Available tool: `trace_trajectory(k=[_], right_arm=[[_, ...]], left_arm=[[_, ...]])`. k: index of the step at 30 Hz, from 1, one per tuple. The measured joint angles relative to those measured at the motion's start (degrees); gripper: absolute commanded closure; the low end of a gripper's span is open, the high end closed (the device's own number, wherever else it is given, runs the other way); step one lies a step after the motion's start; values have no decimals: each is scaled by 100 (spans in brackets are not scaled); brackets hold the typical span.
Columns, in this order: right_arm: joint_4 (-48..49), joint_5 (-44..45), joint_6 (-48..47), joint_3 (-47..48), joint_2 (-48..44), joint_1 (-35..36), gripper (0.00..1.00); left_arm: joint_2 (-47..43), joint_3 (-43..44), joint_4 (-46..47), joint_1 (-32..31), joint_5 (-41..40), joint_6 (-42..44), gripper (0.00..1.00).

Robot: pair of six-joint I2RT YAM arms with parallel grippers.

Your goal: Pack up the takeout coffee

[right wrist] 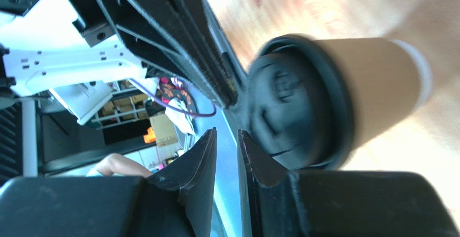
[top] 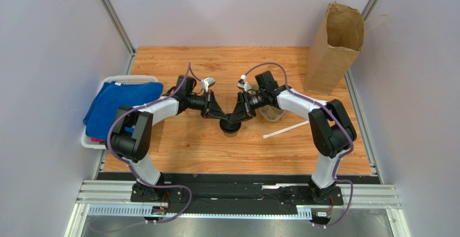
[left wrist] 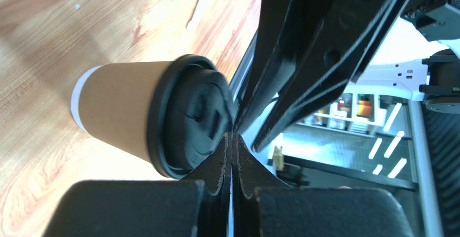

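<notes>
**1. Position.** The takeout coffee (top: 230,129) stands upright at the centre of the table (top: 178,156), black lid (left wrist: 194,113) fitted. Both grippers meet above it.

**2. Left gripper** (left wrist: 232,139). Approaches from 11 o'clock of the cup. The fingers are pressed together with nothing between them. The tips sit at the lid rim. Contact cannot be confirmed.

**3. Right gripper** (right wrist: 227,134). Approaches from 1 o'clock. The fingers stand slightly apart, leaving a narrow gap. Nothing is in the gap, and the lid lies just beside the outer finger.

**4. Handling (judgement).**
- Treat the cup as light. Whether it is filled cannot be seen.
- The paper wall is thin and likely dents under a hard squeeze.
- The lid is smooth plastic, probably slippery, and may pop off if lifted by it alone.
- Take hold across the paper wall just under the lid rim, where the rolled edge stiffens it.
- Spread the fingers wider than the cup before closing.
- Keep the cup upright throughout.

**5. Destination.** The paper bag (top: 335,48) stands upright at 2 o'clock, well apart, with its mouth open.
</notes>
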Motion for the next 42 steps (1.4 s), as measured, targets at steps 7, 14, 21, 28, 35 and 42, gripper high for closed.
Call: trace_trajectory(k=[7, 14, 21, 28, 35, 42], right_arm=[[-129, 15, -44, -35, -332, 92, 77], [-173, 96, -94, -188, -162, 90, 78], [-170, -90, -109, -197, 149, -17, 79], [-160, -326, -109, -129, 343, -136, 80], [-140, -470, -111, -92, 444, -240, 77], [-240, -407, -177, 74, 367, -201, 67]], left_arm=[[-481, -166, -188, -271, -118, 195, 100], [-247, -428, -170, -407, -66, 168, 100], [118, -341, -48, -380, 391, 33, 100], [428, -232, 24, -297, 748, -81, 100], [643, -61, -76, -192, 920, -61, 100], [564, 146, -284, -181, 695, 164, 84]])
